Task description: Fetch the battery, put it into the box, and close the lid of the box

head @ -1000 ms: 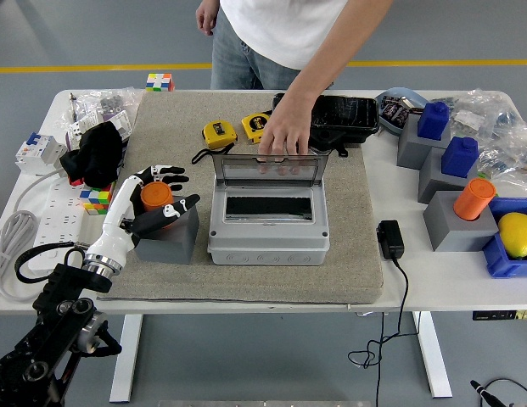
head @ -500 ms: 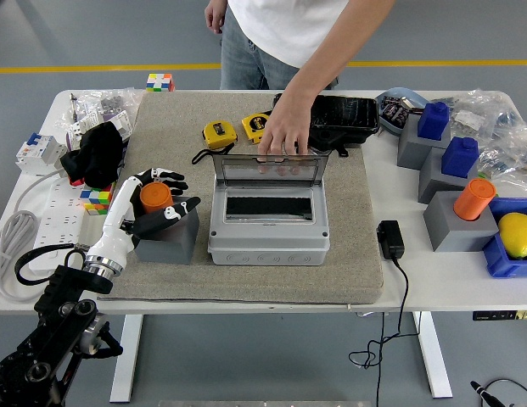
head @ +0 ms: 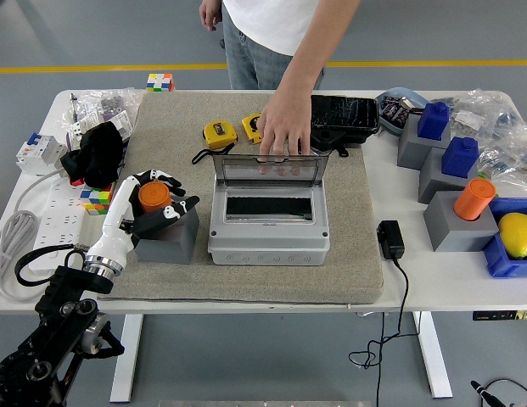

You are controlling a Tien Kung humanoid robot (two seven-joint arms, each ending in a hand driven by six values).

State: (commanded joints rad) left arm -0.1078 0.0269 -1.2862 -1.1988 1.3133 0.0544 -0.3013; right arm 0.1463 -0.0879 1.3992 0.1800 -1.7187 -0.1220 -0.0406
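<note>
Left hand (head: pixel 153 202) wraps orange cylindrical battery (head: pixel 154 196) seated in grey block holder (head: pixel 167 237), near tabletop's left edge. Person's hand (head: pixel 283 129) props clear lid of grey plastic box (head: pixel 268 222). Advice: lift straight up before carrying across.

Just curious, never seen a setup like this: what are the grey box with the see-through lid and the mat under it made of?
The grey box looks like moulded plastic with a matt finish: smooth walls, rounded corners. Its lid seems clear, slightly smoky plastic, since the person's fingers show through it. The mat looks like beige felt or short carpet, with a dull, fuzzy surface.
</note>
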